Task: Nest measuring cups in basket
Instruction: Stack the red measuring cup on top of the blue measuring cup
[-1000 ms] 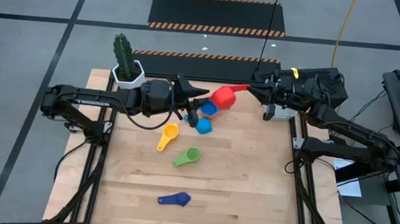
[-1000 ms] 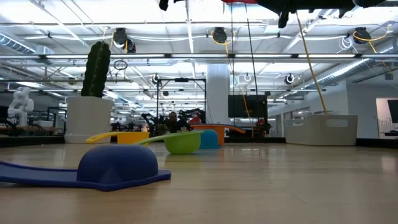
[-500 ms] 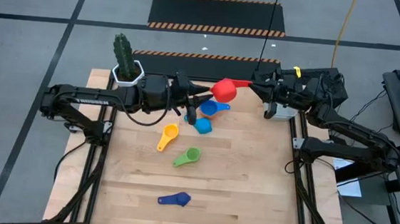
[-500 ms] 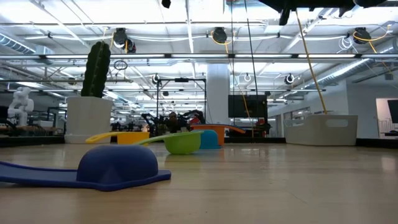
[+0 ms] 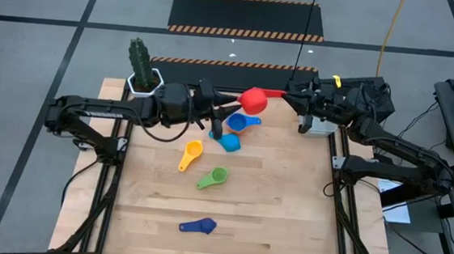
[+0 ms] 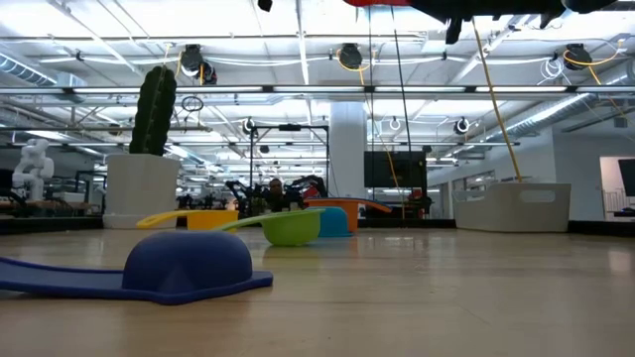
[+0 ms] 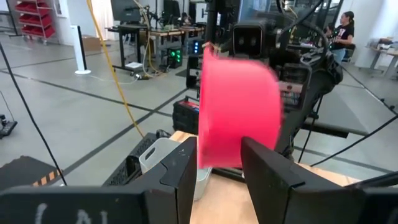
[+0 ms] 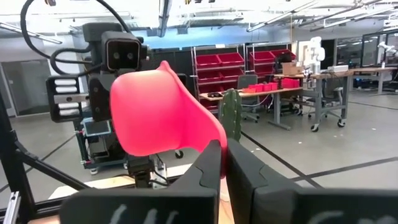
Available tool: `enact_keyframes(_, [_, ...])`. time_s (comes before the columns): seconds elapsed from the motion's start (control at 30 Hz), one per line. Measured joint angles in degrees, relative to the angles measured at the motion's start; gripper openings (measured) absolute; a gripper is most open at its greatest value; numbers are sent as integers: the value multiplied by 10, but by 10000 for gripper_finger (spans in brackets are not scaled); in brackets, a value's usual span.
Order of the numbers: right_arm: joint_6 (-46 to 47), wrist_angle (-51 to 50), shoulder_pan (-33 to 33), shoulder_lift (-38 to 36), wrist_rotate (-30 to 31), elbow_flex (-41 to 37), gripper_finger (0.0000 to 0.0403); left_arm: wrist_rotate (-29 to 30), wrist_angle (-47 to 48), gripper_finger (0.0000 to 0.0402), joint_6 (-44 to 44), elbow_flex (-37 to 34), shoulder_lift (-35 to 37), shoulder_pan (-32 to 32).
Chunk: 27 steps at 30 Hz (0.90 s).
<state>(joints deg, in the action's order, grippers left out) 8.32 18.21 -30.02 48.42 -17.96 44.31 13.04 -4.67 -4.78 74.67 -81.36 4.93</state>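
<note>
The dark blue cup (image 5: 199, 225) is seen nearest the front edge of the table (image 5: 285, 213), lying bowl down; in the low view it fills the foreground (image 6: 189, 264). Farther in, the green cup (image 5: 214, 177) and the yellow cup (image 5: 191, 154) are laid near each other on the wood, apart from one another. Behind them, two light blue cups (image 5: 232, 140) are found close together with an orange cup (image 5: 218, 133) partly hidden at the left arm's fingers; whether these touch cannot be told.

Above that cluster the red cup (image 5: 252, 101) is held in the air between the two arms. Its handle is pinched by the right gripper (image 5: 289, 94), whose fingers are closed tight on it in the right wrist view (image 8: 222, 155), where the red bowl (image 8: 155, 115) is seen just ahead. The left gripper (image 5: 230, 105) is brought up to the bowl from the other side; in the left wrist view its fingers (image 7: 180, 171) are spread apart with the red cup (image 7: 239, 106) standing between them, and contact cannot be told.

The basket (image 5: 318, 127) is set at the far right edge of the table, largely covered by the right arm. The cactus pot (image 5: 143, 83) is placed at the far left corner.
</note>
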Motion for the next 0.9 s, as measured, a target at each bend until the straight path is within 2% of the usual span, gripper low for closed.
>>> enact_keyframes(0.57, [0, 1, 0, 0, 2, 0, 0, 3, 5, 126, -4, 0, 1, 14])
enact_keyframes(0.73, [0, -2, 0, 0, 2, 0, 0, -26, 5, 126, -25, 0, 1, 23])
enact_keyframes(0.9, [0, -5, 0, 0, 2, 0, 0, -30, 6, 102, -29, 0, 1, 25])
